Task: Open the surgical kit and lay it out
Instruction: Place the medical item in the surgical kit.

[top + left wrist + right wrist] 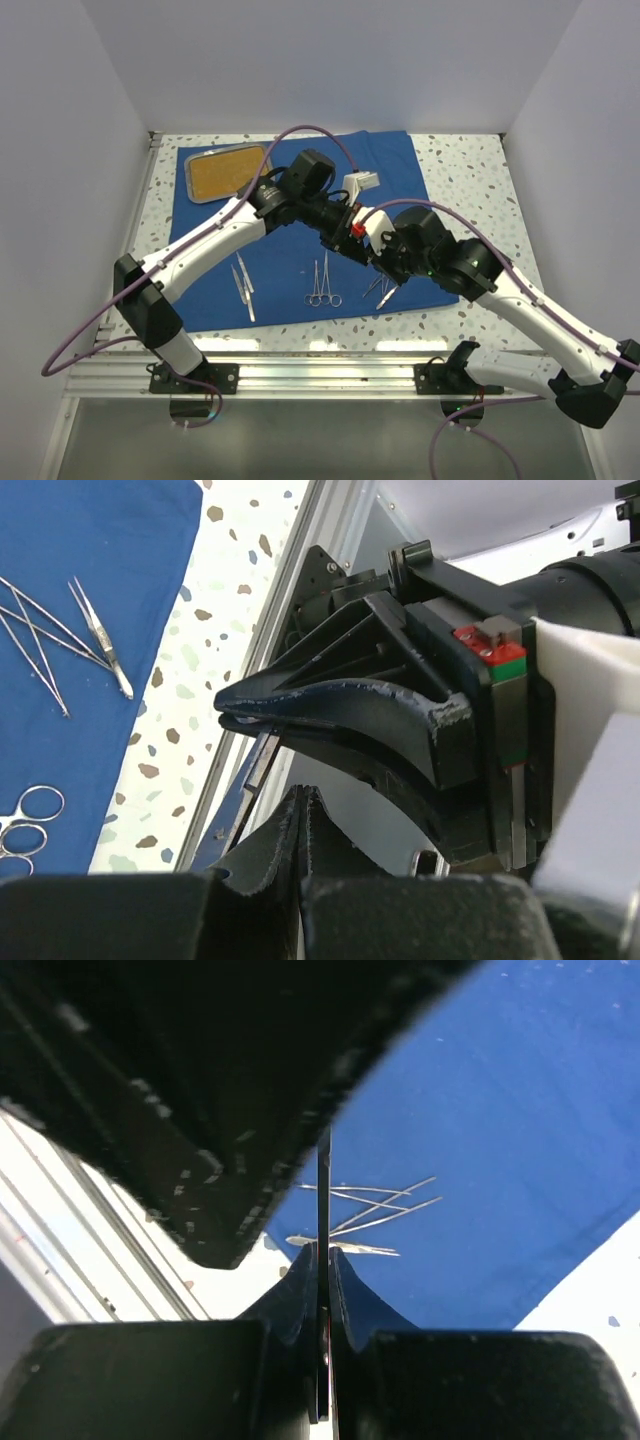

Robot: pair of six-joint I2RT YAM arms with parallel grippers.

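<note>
Crossing over the middle of the frame, the left arm [215,240] and right arm [520,295] hid part of the royal-blue cloth wrap [400,165]. The wrap lay flat on the speckled desk [470,175], between white walls [330,60]. The steel tray [220,175], upper left on the wrap, showed its orange-brown inside. Tweezers [243,287] and ring-handled clamps [322,285] lay near the wrap's lower edge. The right end effector [322,1255] was clenched on a thin silvery instrument [323,1190]. The left end effector [302,798] was clenched, its hold on anything indiscernible.
</note>
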